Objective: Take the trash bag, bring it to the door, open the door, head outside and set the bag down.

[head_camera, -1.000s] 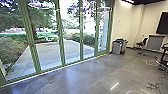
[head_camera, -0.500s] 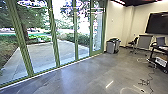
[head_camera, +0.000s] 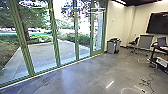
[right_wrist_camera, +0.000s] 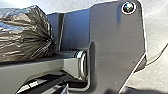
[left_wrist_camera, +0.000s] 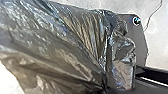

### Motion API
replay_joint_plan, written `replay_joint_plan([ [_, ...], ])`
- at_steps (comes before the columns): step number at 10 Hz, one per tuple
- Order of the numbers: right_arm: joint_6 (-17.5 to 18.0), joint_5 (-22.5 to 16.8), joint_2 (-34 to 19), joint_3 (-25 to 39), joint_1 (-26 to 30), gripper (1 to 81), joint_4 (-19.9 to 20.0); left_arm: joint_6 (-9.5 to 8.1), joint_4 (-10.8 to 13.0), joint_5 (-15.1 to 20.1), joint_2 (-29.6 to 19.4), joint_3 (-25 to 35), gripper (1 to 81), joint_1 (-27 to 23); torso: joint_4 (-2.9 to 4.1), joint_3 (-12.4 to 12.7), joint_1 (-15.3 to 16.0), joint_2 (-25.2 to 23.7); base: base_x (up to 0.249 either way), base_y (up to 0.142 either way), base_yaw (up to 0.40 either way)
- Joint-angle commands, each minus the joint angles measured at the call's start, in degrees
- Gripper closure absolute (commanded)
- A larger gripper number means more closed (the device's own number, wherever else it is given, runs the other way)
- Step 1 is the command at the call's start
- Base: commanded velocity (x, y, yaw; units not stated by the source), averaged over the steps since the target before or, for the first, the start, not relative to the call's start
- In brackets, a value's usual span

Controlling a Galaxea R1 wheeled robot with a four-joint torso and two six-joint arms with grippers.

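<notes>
The bag (left_wrist_camera: 62, 42) is up close against my own plate (right_wrist_camera: 107, 37), its plastic drawn into tight pleats. I judge it is carried by that bunched part, where gathered film grips better than a loose side, and kept tucked in so it clears the floor (head_camera: 75, 77) as I drive. Whether my left tool or right tool is spread or pressed together, I cannot tell.

The glass wall (head_camera: 54, 37) runs from lower left to upper centre of the frame; which panel is the door I cannot tell. Through it, at left, lies paving (head_camera: 41, 53), likely where the bag belongs. The bin (head_camera: 111, 46) stands just beside the wall's far end, probably set there to leave a way through.
</notes>
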Motion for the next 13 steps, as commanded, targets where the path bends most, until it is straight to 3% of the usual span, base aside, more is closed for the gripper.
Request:
replay_joint_plan([
  [1,-0.22,-3.80,-0.09,-0.11,3.31,1.0,-0.10,0.01,0.13,3.66,-0.25,0.22,81.1,-3.89,0.00,0.00,0.00,0.00,0.000,0.000,0.000],
  [6,-0.22,-3.80,-0.01,-0.28,3.13,1.0,-0.10,-0.07,0.04,3.58,-0.25,-0.04,81.1,-3.97,0.00,0.00,0.00,0.00,0.015,0.000,0.000],
  [13,-0.22,-3.80,0.08,-0.46,3.05,1.0,-0.10,0.01,0.04,3.58,-0.25,-0.04,81.1,-3.97,0.00,0.02,-0.13,-0.07,0.124,0.000,0.000],
])
